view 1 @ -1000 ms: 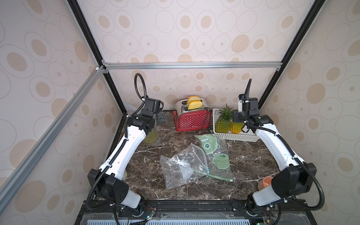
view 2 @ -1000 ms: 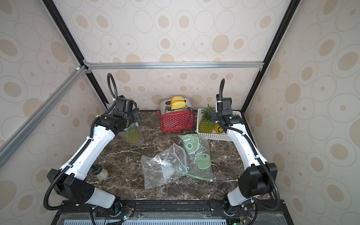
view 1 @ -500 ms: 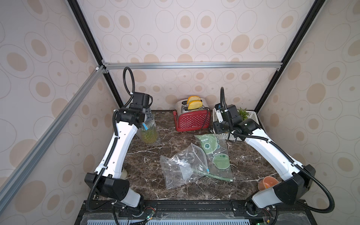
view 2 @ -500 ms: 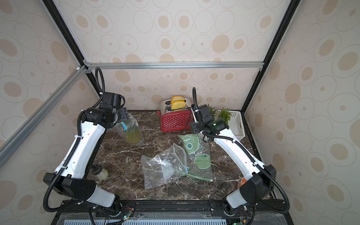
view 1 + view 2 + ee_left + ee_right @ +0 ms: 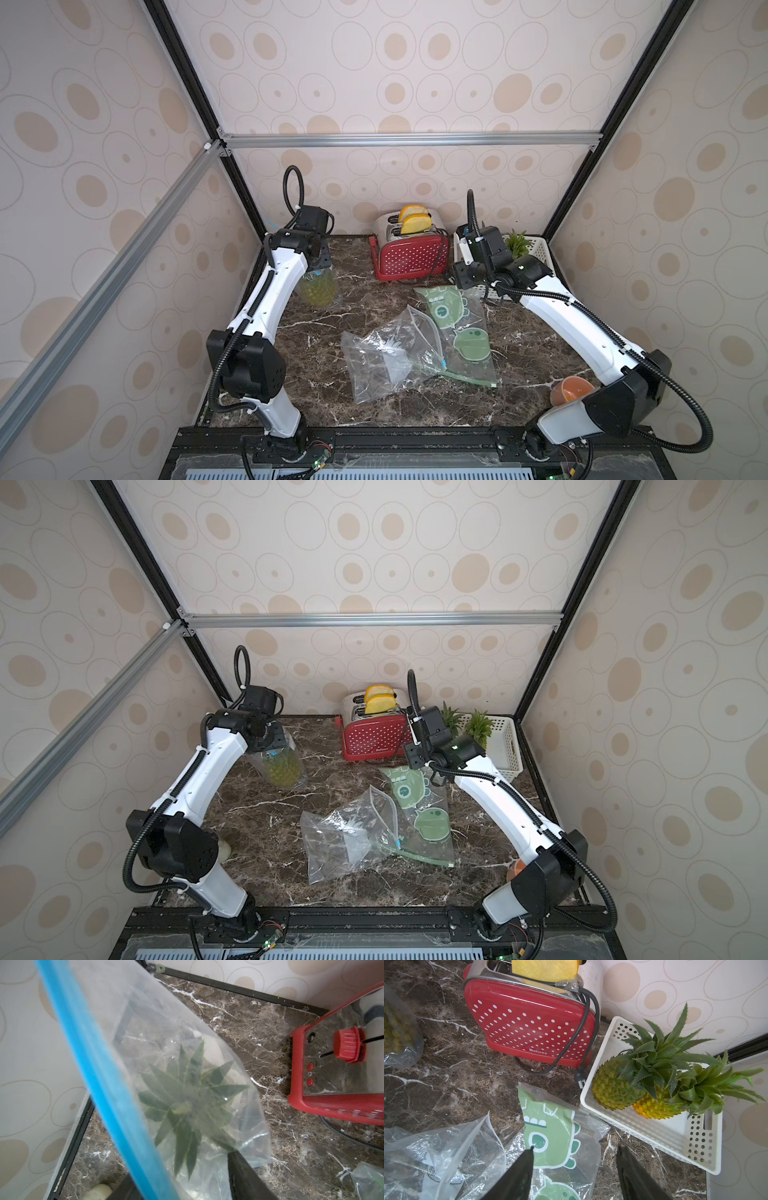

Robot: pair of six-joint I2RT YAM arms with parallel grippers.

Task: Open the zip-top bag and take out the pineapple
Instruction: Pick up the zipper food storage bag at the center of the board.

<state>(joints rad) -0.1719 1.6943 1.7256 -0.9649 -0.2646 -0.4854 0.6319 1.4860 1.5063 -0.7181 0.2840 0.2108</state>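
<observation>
A clear zip-top bag (image 5: pixel 320 291) with a blue zip strip (image 5: pixel 104 1076) stands at the back left of the marble table. The pineapple (image 5: pixel 282 767) sits upright inside it; its green crown (image 5: pixel 187 1101) shows through the plastic. My left gripper (image 5: pixel 322 259) hangs right over the bag's top. In the left wrist view its jaws (image 5: pixel 180 1167) stand apart with the bag's top and zip strip between them. My right gripper (image 5: pixel 575 1146) is open and holds nothing, above a green dinosaur bag (image 5: pixel 550 1126) beside the basket.
A red dotted toaster (image 5: pixel 411 257) stands at the back middle with its cord trailing. A white basket (image 5: pixel 643 1132) at the back right holds two other pineapples (image 5: pixel 612 1086). Crumpled clear bags (image 5: pixel 386 357) lie mid-table. An orange cup (image 5: pixel 571 388) sits by the right arm's base.
My right gripper has left the basket and moved left and down over the green bag. My left arm has shifted over the standing bag, and its jaws have narrowed.
</observation>
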